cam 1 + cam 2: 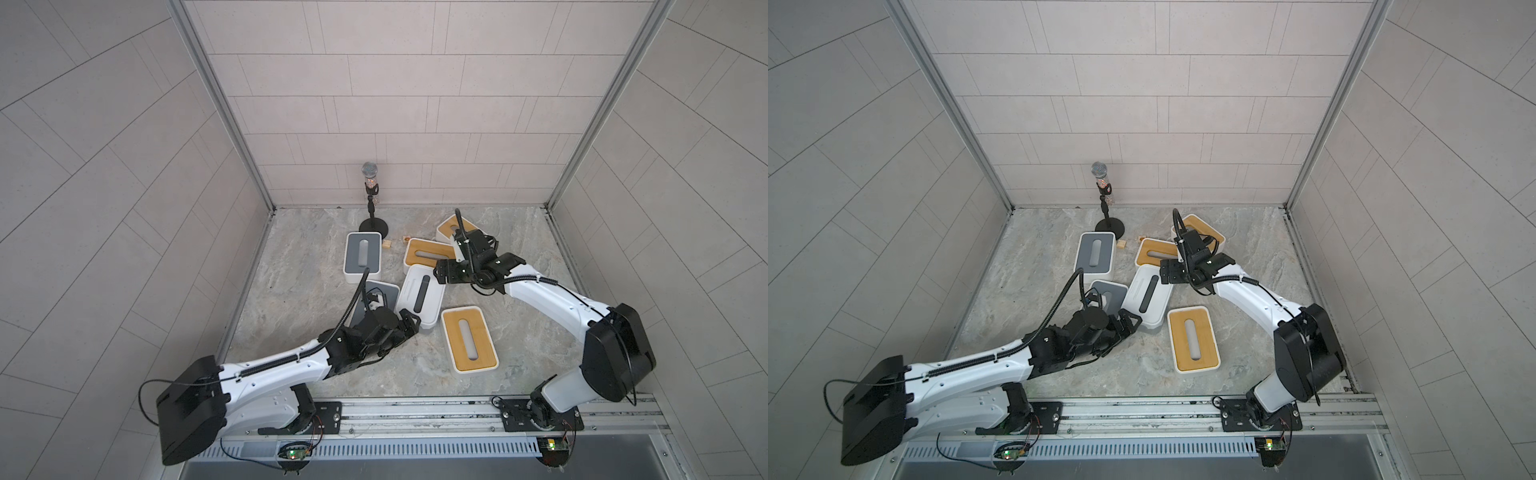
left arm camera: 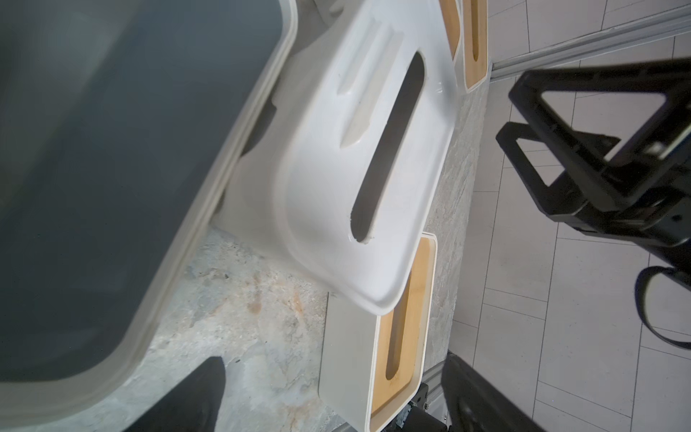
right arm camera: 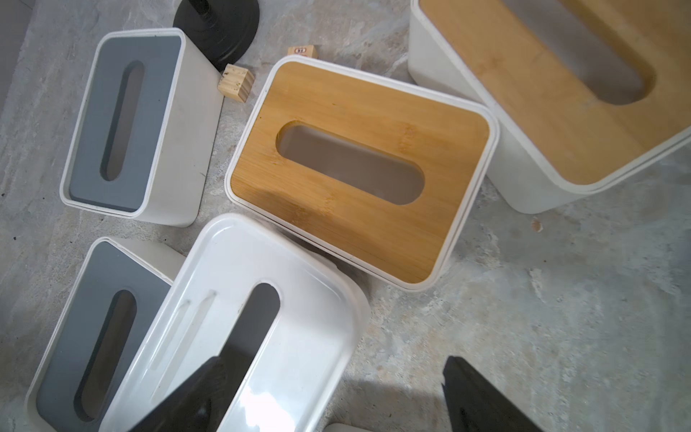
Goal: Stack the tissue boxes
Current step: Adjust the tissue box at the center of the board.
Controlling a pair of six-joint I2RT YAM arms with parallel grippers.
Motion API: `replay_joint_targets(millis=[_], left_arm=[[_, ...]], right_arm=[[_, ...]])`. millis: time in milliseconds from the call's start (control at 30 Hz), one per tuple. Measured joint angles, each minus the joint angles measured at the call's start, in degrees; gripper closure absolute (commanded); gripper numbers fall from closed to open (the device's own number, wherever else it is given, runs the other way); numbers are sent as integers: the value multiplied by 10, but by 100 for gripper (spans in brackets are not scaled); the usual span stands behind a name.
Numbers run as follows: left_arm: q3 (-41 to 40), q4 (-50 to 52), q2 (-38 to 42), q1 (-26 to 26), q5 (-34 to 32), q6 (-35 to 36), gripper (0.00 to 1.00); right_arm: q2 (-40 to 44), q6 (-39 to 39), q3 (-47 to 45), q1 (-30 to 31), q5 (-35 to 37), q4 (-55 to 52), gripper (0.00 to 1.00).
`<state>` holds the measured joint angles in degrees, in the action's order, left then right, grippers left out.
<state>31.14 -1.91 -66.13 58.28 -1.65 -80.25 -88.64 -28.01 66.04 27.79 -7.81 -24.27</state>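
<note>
Nothing is stacked yet: all six tissue boxes sit on the desk (image 1: pixel 407 374), the far grey-lidded box (image 1: pixel 362 257) off on its own. The left pincer (image 1: pixel 410 323) hangs at the near end of the white-lidded box (image 1: pixel 419 299), jaws spread wide, gripping nothing. The right pincer (image 1: pixel 444 272) hovers at that box's far end, equally wide and empty, beside the middle bamboo-lidded box (image 1: pixel 422 252). It looks like a two-armed pickup is being lined up. The white-lidded box crowds the near grey-lidded box (image 1: pixel 380 291); whether it leans on it, I can't tell. Next, I reckon, both pincers must close on the short ends together and lift level.
</note>
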Motion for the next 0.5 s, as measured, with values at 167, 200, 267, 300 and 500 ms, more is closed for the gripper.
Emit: replay_joint_targets(millis=[167,200,267,300,500], left_arm=[[-2,-72,-55,4,-1,-23,7],[-3,-84,-64,4,-1,-26,8],[-3,-103,-80,4,-4,-32,8],[-3,-111,-87,4,-7,-37,9],[-6,-148,-108,3,-21,-52,11]], right_arm=[[-44,7,36,6,-10,0,9],[-55,8,47,7,-11,-1,9],[-71,11,64,7,-14,-2,9],[-80,12,72,7,-17,-2,10],[-140,24,128,8,-37,-19,11]])
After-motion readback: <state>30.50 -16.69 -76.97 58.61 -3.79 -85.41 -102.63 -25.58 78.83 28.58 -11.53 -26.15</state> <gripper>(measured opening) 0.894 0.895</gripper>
